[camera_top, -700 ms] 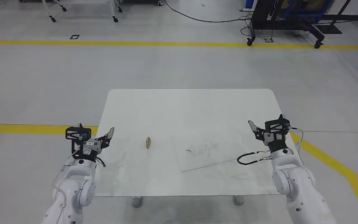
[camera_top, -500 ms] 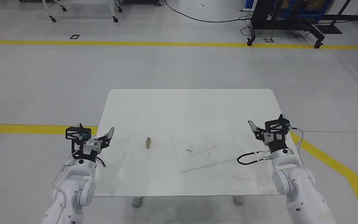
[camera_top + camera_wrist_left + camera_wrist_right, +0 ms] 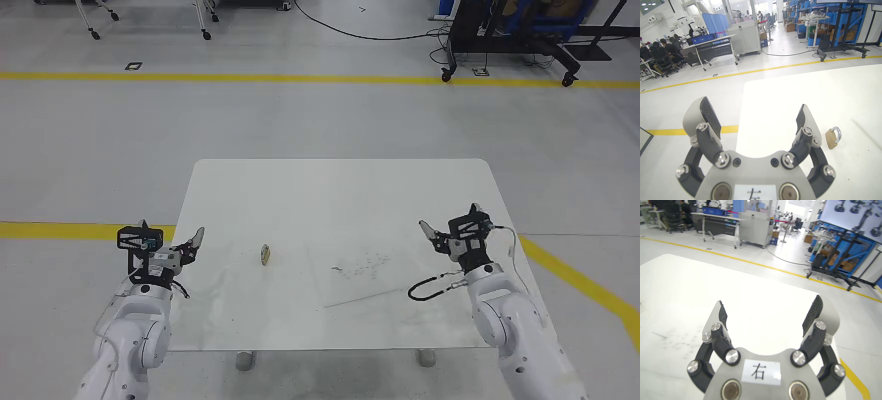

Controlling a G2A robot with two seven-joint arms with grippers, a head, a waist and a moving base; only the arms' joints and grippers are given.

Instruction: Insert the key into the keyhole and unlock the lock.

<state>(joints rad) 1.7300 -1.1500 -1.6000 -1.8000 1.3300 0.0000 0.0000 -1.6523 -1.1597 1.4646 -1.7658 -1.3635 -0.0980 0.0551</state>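
Observation:
A small brass padlock [image 3: 265,254] with a silver shackle lies on its side on the white table [image 3: 340,190], left of centre; it also shows as the padlock [image 3: 832,138] just beyond my left gripper. My left gripper [image 3: 170,239] [image 3: 759,117] hangs open and empty at the table's left edge. My right gripper [image 3: 450,222] [image 3: 770,311] is open and empty over the table's right part. A thin grey sliver [image 3: 658,334] lies among scuff marks; I cannot tell whether it is the key.
A faint rectangular patch with dark scuffs [image 3: 362,268] sits right of centre on the table. The table's front edge runs close to both arms. A black cable loop [image 3: 425,290] hangs from the right arm over the table.
My right arm has shifted left, inward over the table, with its gripper still open. The left arm and the padlock have not moved.

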